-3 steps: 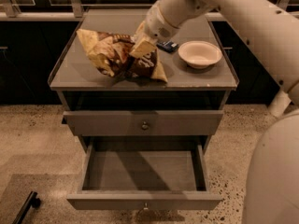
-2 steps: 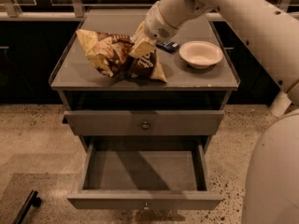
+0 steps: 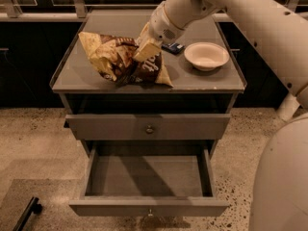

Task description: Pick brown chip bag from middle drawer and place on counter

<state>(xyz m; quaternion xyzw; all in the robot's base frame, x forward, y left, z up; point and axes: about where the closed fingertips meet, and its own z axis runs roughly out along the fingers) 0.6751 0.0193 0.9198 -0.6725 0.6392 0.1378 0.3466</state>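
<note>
**Bag on the counter, gripper down on it**

The bag (image 3: pixel 120 57) lies crumpled on the counter (image 3: pixel 207 83). It fills the middle of the left half as I face it. Its bottom corner points at the front edge and its top corner reaches toward the left edge. It rests on the grey top, well clear of the drawer (image 3: pixel 115 207), which stands pulled out below the front edge.

The gripper (image 3: pixel 147 48) comes down from the right rear corner on its white arm (image 3: pixel 231 8) and sits against the right upper part of the bag, about the middle of the counter. It touches the foil. From here I cannot tell whether the claw is clenched on the bag or has released it.

A pale bowl (image 3: pixel 206 56) stands upright near the right edge, about midway between front and back, apart from the bag. A small dark-blue wrapper (image 3: pixel 172 47) lies flat just beside the bowl on its left, partly hidden under the arm.

Under the counter, the upper front (image 3: pixel 192 127) is pushed in, its knob (image 3: pixel 149 129) at the centre.
</note>
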